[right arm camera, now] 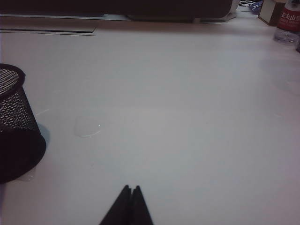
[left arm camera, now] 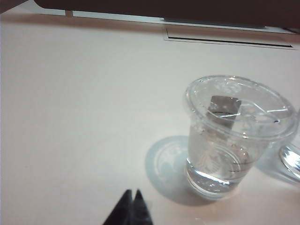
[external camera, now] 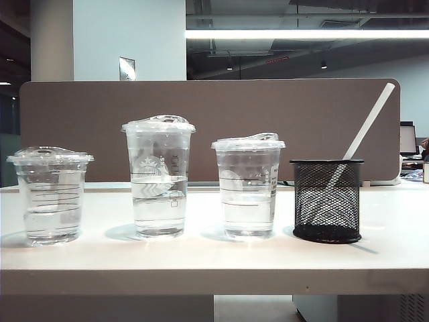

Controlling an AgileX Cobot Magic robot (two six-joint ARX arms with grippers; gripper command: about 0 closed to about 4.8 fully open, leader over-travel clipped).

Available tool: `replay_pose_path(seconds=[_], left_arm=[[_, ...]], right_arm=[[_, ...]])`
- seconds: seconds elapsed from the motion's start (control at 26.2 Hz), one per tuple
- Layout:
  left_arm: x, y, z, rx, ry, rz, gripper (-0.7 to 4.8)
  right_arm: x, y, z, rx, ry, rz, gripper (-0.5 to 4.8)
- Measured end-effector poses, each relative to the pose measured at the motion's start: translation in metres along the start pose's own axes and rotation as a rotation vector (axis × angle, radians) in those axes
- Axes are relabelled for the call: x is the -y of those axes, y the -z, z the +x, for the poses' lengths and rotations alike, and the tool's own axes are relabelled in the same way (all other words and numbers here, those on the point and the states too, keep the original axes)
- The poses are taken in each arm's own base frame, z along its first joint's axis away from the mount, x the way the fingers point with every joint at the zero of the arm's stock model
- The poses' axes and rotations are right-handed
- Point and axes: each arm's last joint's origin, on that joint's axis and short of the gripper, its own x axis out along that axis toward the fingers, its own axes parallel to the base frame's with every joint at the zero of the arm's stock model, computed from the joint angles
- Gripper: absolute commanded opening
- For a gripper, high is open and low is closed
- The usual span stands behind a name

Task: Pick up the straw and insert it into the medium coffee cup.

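Observation:
The white straw (external camera: 368,121) leans to the right in a black mesh holder (external camera: 327,201) at the right end of the row. Just left of the holder stands the medium coffee cup (external camera: 248,188), clear, lidded and partly filled with water. Neither arm shows in the exterior view. In the left wrist view my left gripper (left arm camera: 132,192) is shut and empty over bare table, short of a short wide clear cup (left arm camera: 236,140). My right gripper (right arm camera: 131,187) is shut and empty too, with the mesh holder (right arm camera: 16,136) off to one side; the straw is out of that view.
The tallest cup (external camera: 159,178) with the big logo stands mid-row and the short wide cup (external camera: 50,194) at the far left. A brown partition (external camera: 201,114) closes the back. A bottle with a red label (right arm camera: 289,23) stands at the far table corner.

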Motion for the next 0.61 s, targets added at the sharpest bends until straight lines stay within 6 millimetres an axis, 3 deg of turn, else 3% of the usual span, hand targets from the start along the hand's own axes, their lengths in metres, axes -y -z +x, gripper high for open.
replay_pose_path(seconds=[0.5,0.53,0.61], left_arm=[[0.0,-0.002,-0.001,0.002,0.004,-0.019,-0.04],[0.001,-0.005,-0.002,0.008,0.008,-0.036,-0.03],[0.003,-0.042,-0.015,0.146,0.027,-0.084,-0.04]], right_arm=[[0.0,0.0,0.0,0.002,0.0,0.0,-0.01],[0.0,-0.001,0.0,0.005,0.0,0.003,-0.02],[0.001,-0.02,-0.007,0.054,0.0,0.089,-0.02]])
